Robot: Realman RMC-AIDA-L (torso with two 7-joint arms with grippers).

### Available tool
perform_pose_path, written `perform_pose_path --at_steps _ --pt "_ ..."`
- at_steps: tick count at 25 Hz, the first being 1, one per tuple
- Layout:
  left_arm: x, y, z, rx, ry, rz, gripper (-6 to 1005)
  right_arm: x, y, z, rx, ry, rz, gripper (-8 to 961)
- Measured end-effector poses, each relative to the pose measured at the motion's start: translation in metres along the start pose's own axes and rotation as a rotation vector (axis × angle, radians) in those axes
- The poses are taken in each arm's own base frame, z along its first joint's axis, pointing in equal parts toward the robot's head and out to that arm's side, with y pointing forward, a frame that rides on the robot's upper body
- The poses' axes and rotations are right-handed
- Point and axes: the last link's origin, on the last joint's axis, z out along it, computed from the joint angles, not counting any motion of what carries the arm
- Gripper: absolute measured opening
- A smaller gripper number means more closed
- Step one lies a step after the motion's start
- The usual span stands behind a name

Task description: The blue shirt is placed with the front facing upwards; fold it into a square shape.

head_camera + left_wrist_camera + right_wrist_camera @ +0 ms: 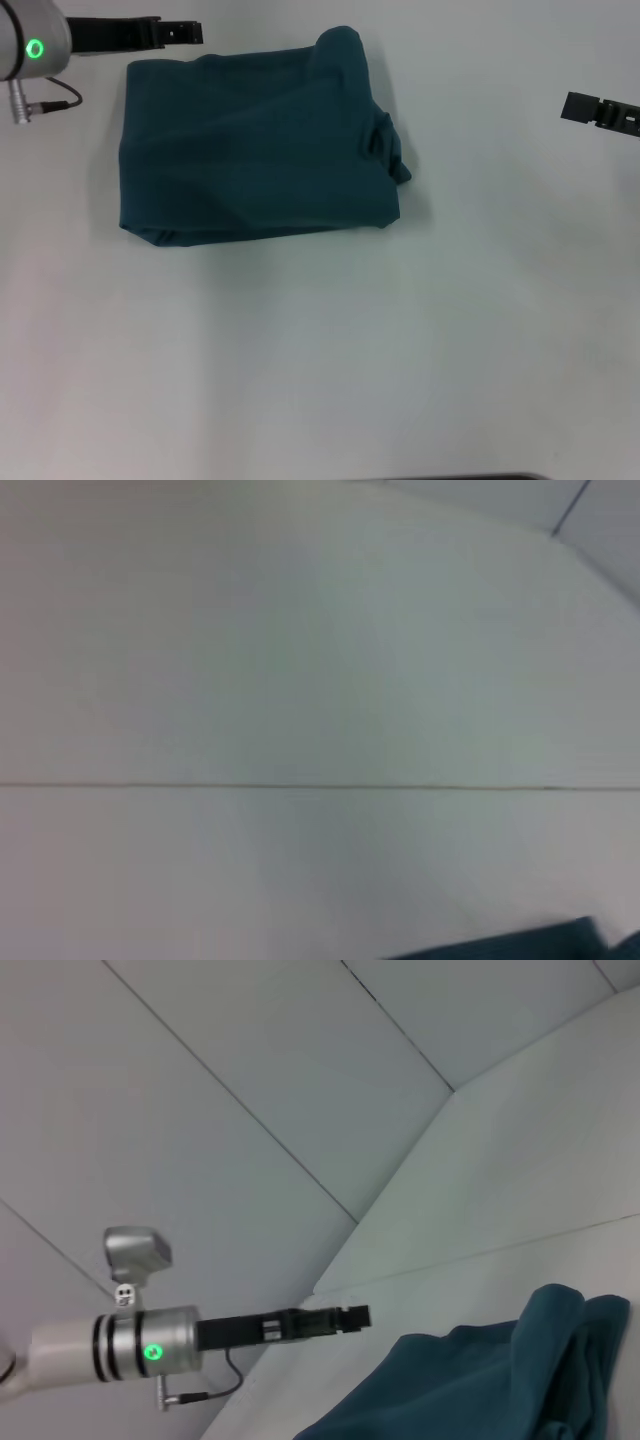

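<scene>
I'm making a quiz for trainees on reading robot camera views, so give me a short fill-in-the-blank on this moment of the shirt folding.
1. The blue shirt lies folded into a rough ____ on the white table.
2. The left gripper hovers just beyond the shirt's far ____ corner.
3. The right gripper holds ____, well apart from the shirt.
4. No ____ shows on the shirt's upper face; it is plain teal.

Missing words: square; left; nothing; lettering

A white table [330, 360] stands before pale panelled walls [250, 1090].
</scene>
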Motion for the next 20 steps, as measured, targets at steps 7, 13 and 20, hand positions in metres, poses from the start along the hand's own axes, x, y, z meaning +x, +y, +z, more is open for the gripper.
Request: perform_pose_path --at_steps 7,13,20 --pt "0.001 -0.006 0.019 0.083 -0.038 0.046 949 0.001 0.0 -0.001 0.003 0.0 0.002 616" --pt "0.0 -0.005 0.027 0.109 -0.077 0.081 950 0.001 -0.001 -0.002 0.008 -0.001 0.003 616" --pt "-0.006 -0.007 0.028 0.128 -0.119 0.075 950 0.002 -0.002 -0.003 0.013 -0.002 0.005 616"
